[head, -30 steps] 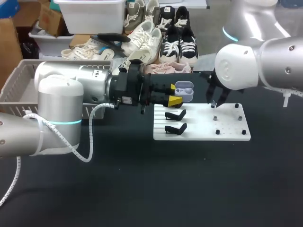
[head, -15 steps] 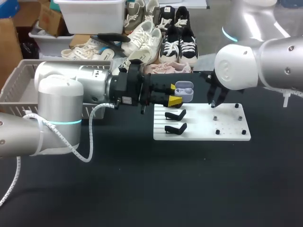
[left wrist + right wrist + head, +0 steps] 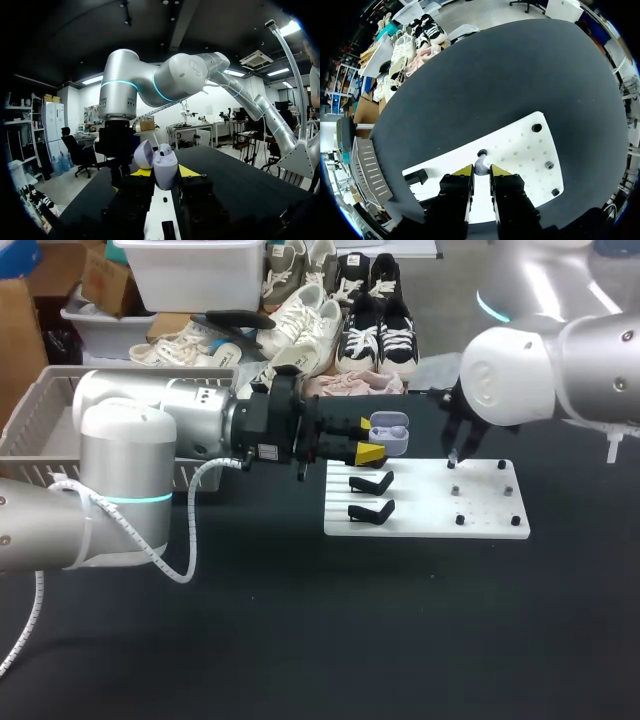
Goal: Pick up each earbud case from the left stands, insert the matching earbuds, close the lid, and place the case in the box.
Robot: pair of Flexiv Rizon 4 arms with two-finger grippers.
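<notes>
My left gripper is shut on an open lavender earbud case, held upright just off the far left corner of the white board. In the left wrist view the case stands between the yellow fingertips, with its lid tipped back. My right gripper hangs over the board's far middle. In the right wrist view it is shut on a small lavender earbud, just above the board and beside a black peg.
Two empty black stands sit on the board's left part, and several black pegs stud its right part. A slatted grey basket stands at the far left behind my left arm. Black table spreads in front.
My right gripper has closed on the earbud and risen a little off the board. The left arm and the case have stayed put.
</notes>
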